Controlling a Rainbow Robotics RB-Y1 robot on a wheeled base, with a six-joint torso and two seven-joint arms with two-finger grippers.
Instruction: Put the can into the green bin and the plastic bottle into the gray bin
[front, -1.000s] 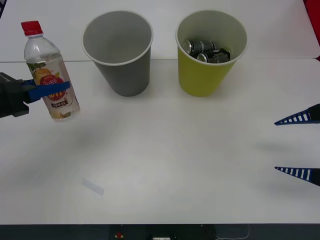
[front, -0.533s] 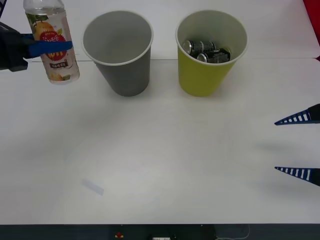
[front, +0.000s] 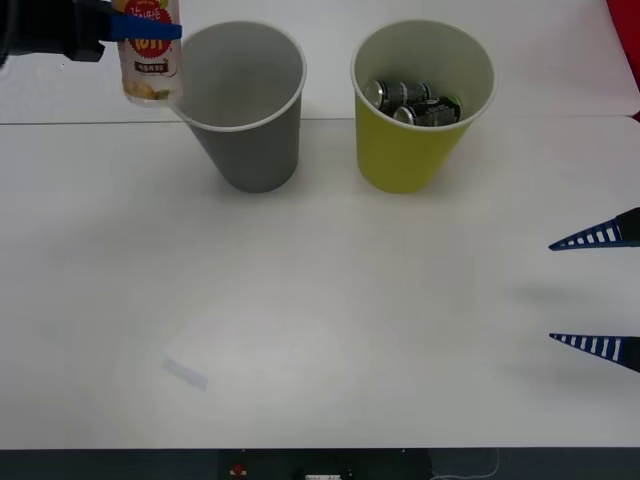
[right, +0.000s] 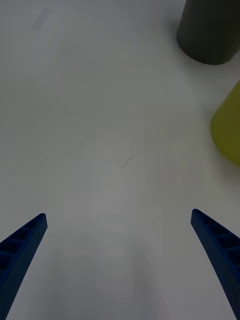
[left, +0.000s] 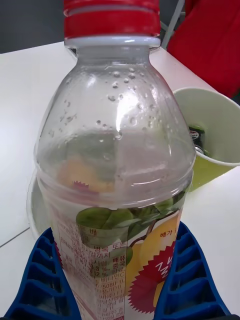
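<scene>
Nearest to me, I am seeing my right gripper (front: 598, 292) hanging over the white table (front: 320, 330) at its right side, its two blue fingers spread wide with nothing between them. It is sitting well apart from both bins.

Farther out, the gray bin (front: 240, 105) and the green bin (front: 420, 105) are standing upright side by side near the table's far edge, apart from each other, gray on my left and green on my right. I am looking into the gray bin and finding nothing inside it. The green bin is holding dark cans (front: 412, 100) lying at its bottom.

At the far left I am holding the plastic bottle (front: 148, 52) upright in my left gripper (front: 140, 28), the blue fingers (left: 187, 280) clamped on either side of its label. The bottle is hanging in the air, its base just at the gray bin's left rim and level with it. From my left wrist camera the red cap (left: 112, 19) is pointing up, with the green bin (left: 215, 132) showing behind.
</scene>
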